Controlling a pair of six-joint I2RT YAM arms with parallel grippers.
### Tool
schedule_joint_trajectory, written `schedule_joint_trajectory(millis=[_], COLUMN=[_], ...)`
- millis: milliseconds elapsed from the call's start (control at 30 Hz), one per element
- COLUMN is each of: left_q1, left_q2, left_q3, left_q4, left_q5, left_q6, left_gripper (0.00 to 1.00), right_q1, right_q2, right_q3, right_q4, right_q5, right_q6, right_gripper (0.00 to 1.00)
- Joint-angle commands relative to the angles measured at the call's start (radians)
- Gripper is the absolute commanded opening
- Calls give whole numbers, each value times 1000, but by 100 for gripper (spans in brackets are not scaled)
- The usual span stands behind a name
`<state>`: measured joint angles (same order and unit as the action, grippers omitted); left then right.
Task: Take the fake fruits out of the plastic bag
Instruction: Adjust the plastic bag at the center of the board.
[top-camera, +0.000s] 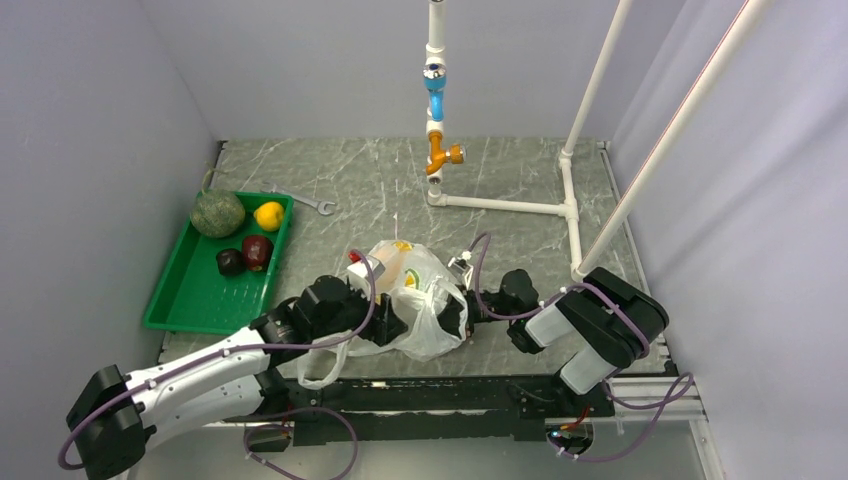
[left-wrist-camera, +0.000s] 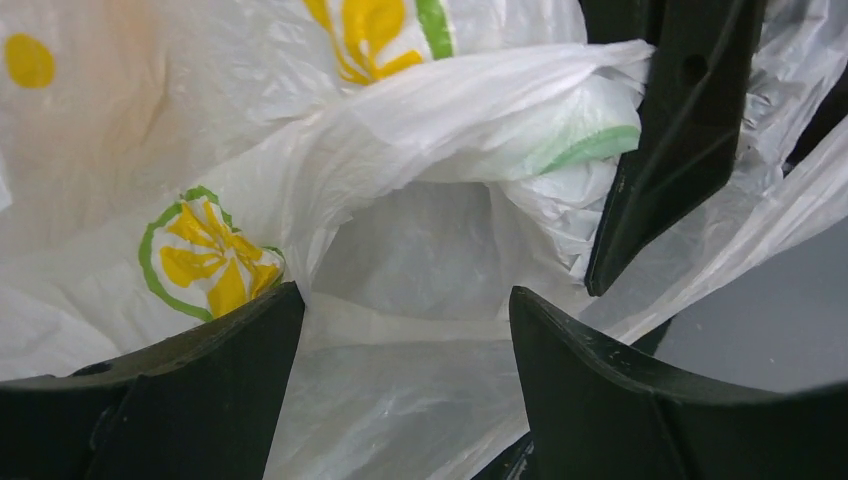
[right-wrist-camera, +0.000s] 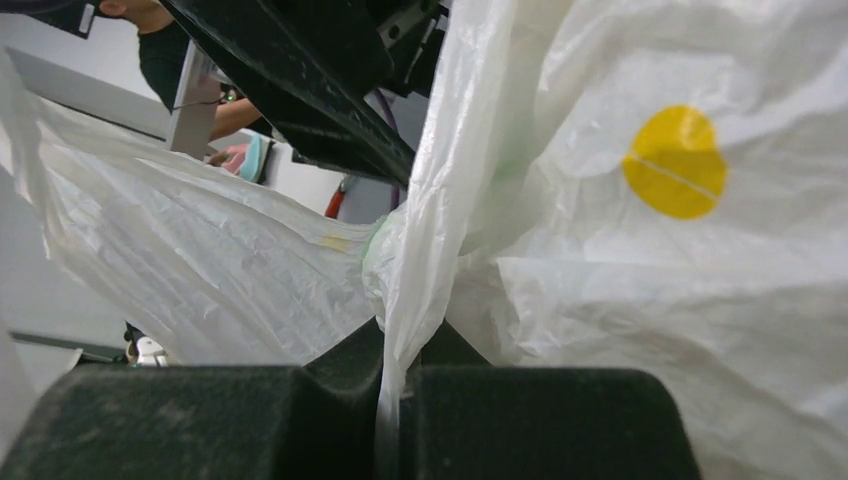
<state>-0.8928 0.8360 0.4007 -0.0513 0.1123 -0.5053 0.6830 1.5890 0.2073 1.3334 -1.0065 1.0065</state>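
Plastic bag (top-camera: 425, 300): crinkly white film printed with citrus slices, sat crumpled at the near middle of the marbled bench (top-camera: 520, 260), between the two arms.
Left fingers (left-wrist-camera: 200, 400): spread wide at the bag's mouth, with loose film lying between them and nothing pinched.
Right fingers (right-wrist-camera: 200, 420): pressed together on a fold of the bag's film at its right side.
Fake fruits: a dull-green melon (top-camera: 218, 213), a yellow lemon (top-camera: 268, 215), a dark red apple (top-camera: 258, 250) and a darker round fruit (top-camera: 231, 262) lay together at the far end of the green tray (top-camera: 190, 300), on the left of the bench and well apart from the bag.
Bag contents: an orange tint showed through the film; its source could not be told.
Surroundings: a wrench (top-camera: 315, 205) lay just beside the tray's far corner, and a white pipe frame (top-camera: 500, 204) stood at the far side of the bench.
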Motion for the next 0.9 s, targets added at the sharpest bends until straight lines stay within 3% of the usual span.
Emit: schedule_joint_trajectory(millis=[0,133,267,367,433,533,633,767,867], left_q1=[-5,-21,-29,-28,-26,-12,-9,-10,-11], left_q2=[23,20,-79,-218,-276,-266,-181,-70,-46], left_q3=[42,53,73,94,107,173,250,304,298], left_q4=[56,-1,-72,-135,-134,-169,-214,-244,-233], left_q5=[144,134,-2,-148,-171,-125,-23,74,140], left_q6=[9,-28,-74,-131,-137,-110,-86,-70,-47], left_gripper=[80,74,62,72,78,79,66,48,45], right_q1=[-7,-8,-6,-4,1,11,12,12,12], right_q2=[5,-14,-81,-153,-212,-300,-363,-384,-367], right_q3=[19,31,33,29,33,54,67,77,72], right_q4=[171,122,17,-120,-247,-444,-545,-569,-528], right_q5=[-35,-35,-26,-12,7,38,65,78,78], right_q6=[50,31,-26,-105,-175,-278,-335,-347,-322], right_gripper=[0,0,0,0,0,0,0,0,0])
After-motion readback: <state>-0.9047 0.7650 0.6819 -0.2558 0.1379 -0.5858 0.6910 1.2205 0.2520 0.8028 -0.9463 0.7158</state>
